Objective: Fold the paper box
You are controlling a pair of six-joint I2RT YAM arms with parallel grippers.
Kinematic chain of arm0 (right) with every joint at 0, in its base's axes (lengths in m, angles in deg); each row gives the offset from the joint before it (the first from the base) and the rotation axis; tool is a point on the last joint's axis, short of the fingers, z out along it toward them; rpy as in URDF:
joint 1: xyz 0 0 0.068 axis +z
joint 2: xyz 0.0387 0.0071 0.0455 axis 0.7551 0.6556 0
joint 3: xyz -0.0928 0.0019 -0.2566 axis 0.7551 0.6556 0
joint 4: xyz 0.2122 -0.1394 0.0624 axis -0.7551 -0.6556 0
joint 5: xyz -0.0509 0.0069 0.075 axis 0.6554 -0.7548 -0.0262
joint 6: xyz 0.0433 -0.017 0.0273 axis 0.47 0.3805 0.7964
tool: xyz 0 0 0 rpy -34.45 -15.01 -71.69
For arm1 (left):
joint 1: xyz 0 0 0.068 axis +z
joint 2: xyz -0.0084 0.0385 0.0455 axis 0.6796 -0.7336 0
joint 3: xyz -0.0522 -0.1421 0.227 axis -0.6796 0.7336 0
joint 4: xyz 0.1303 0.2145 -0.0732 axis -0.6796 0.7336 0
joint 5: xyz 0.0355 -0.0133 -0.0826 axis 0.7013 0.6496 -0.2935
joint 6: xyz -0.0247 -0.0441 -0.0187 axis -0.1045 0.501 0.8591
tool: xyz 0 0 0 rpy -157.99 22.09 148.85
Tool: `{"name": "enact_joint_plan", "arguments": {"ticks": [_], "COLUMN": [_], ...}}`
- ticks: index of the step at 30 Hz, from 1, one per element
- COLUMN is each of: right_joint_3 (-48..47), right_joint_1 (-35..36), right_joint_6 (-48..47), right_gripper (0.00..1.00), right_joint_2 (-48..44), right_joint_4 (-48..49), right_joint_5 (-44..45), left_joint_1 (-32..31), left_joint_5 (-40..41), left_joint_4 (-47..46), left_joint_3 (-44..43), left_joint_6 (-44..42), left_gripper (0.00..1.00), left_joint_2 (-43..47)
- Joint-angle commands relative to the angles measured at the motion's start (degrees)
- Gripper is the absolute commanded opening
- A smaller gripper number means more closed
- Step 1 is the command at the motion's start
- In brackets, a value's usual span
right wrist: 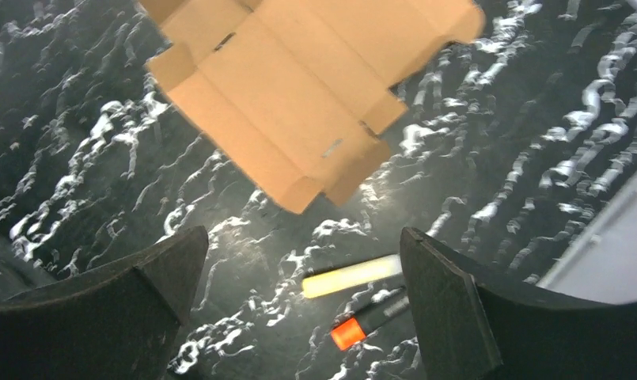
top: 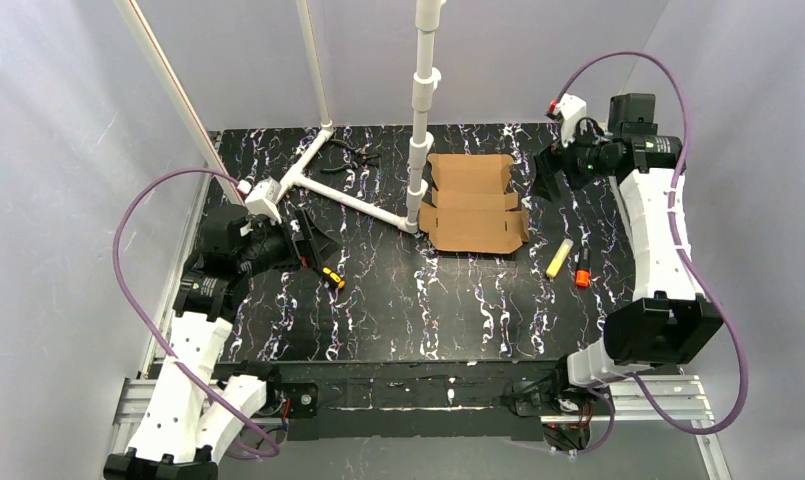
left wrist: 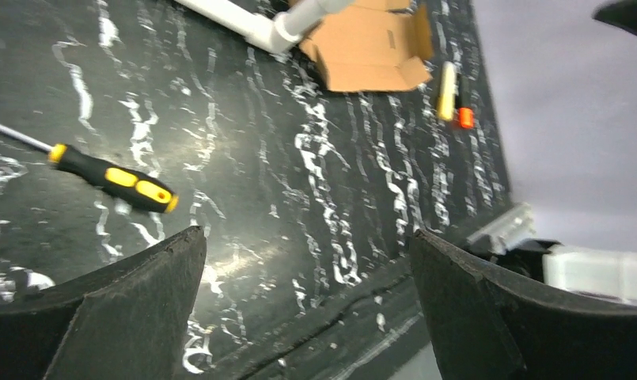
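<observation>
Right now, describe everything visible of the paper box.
The paper box is a plain brown corrugated cardboard sheet, die-cut with flaps, tabs, creases and small slots, not yet folded. It lies flat on the black marbled table, toward the far middle, with its left edge close against the white pipe frame. Nothing grips it or rests on it.

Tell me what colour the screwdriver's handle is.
The screwdriver handle is black and yellow, clearest in left wrist view.

The left arm and right arm have white shells with black joints. A purple cable loops along each. The left tool and right tool end in thick matte black fingers.
</observation>
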Motion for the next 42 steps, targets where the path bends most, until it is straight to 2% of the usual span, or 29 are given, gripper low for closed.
{"name": "enact_joint_plan", "arguments": {"ticks": [1, 3, 4, 5, 6, 8, 10, 15, 18, 21, 23, 27, 29, 31, 34, 39, 42], "right_joint_3": [7.96, 26.54, 34.54, 39.7, 42.26, 43.51, 45.21, 50.83, 51.84, 55.08, 54.27, 48.05, 46.15, 43.51, 41.7, 43.01, 42.92], "right_joint_1": [0.29, 0.37, 0.22, -0.48, -1.23, -1.38, -1.41, -3.1, -3.49, -3.49, -3.31, 3.01, 6.01, 6.8, 6.96, 6.96, 6.97], "right_joint_6": [-2.21, 10.64, 16.32, 20.64, 20.76, 10.71, 7.06, 15.15, 17.65, 26.41, 29.04, 29.38, 30.05, 32.12, 33.78, 33.41, 33.31], "right_gripper": [1.0, 1.0, 1.0, 1.0, 1.0, 1.0, 1.0, 1.0, 1.0, 1.0, 1.0, 1.0, 1.0, 0.93, 0.89, 0.79, 0.69], "right_joint_2": [-8.43, -17.2, -20.39, -21.38, -21.04, -20.36, -19.92, -16.47, -16.18, -15.01, -12.18, -3.53, -0.2, 3.54, 7.62, 8.69, 9.87], "right_joint_4": [-0.15, 28.43, 39.05, 45.46, 46.63, 40.01, 39.86, 48.83, 49.71, 59.11, 61.13, 58.25, 59.12, 59.44, 58.57, 60.39, 61.4], "right_joint_5": [-11.94, -19.3, -22.15, -26.53, -28.5, -24.89, -21.88, -19.98, -10.55, 2.58, 8.41, 20.73, 24.0, 27.69, 33.17, 34.83, 35.29], "left_joint_1": [0.1, 0.1, 0.1, 0.1, 0.1, 0.1, 0.1, 0.9, 1.76, 2.64, 3.17, 3.64, 3.69, 3.7, 3.72, 3.78, 3.79], "left_joint_5": [9.92, 10.05, 9.02, 7.72, 7.1, 7.05, 7.27, 7.18, 7.03, 5.52, 5.41, 5.47, 5.46, 5.47, 5.88, 5.91, 5.51], "left_joint_4": [1.05, -0.93, -2.14, -3.17, -4.09, -6.57, -10.22, -11.48, -11.19, -11.32, -10.61, -10.42, -10.51, -10.36, -10.09, -10.16, -10.31], "left_joint_3": [-1.28, 1.46, 2.94, 4.45, 5.81, 9.0, 12.62, 12.98, 12.83, 12.44, 12.01, 12.11, 12.22, 12.23, 12.32, 12.32, 12.33], "left_joint_6": [-7.87, -8.66, -8.85, -9.36, -9.93, -10.72, -9.89, -9.11, -8.74, -8.12, -7.88, -7.78, -7.65, -7.6, -7.65, -7.57, -7.33], "left_gripper": [0.99, 0.99, 0.99, 0.99, 0.99, 0.99, 0.99, 0.99, 0.99, 0.99, 0.99, 0.99, 0.99, 0.99, 0.99, 0.99, 0.99], "left_joint_2": [2.84, 3.85, 4.39, 4.89, 5.53, 6.92, 8.1, 6.43, 4.7, 3.2, 2.66, 2.97, 3.13, 3.2, 3.51, 3.83, 3.46]}}
